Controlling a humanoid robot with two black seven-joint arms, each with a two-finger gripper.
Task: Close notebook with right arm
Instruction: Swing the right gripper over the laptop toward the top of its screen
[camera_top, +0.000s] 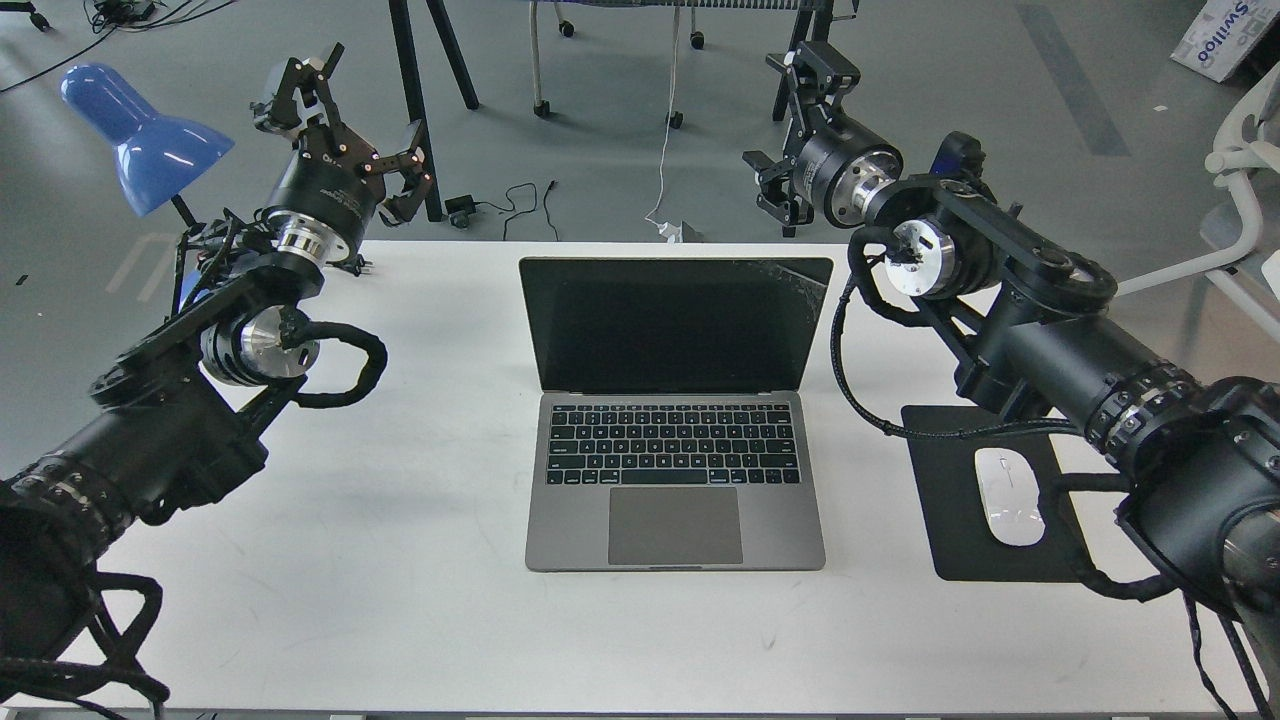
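The notebook (675, 440) is a grey laptop standing open in the middle of the white table (400, 560), black screen upright and facing me, keyboard and trackpad toward me. My right arm reaches in from the right, and its gripper (785, 130) hangs open and empty past the table's far edge, above and behind the screen's top right corner, apart from it. My left gripper (340, 120) is open and empty, raised over the table's far left corner next to the blue lamp (140, 135).
A black mouse pad (960, 540) with a white mouse (1008, 495) lies right of the notebook, partly under my right arm. Black cables loop from both arms. Table legs, chair wheels and floor cables lie beyond the table's far edge.
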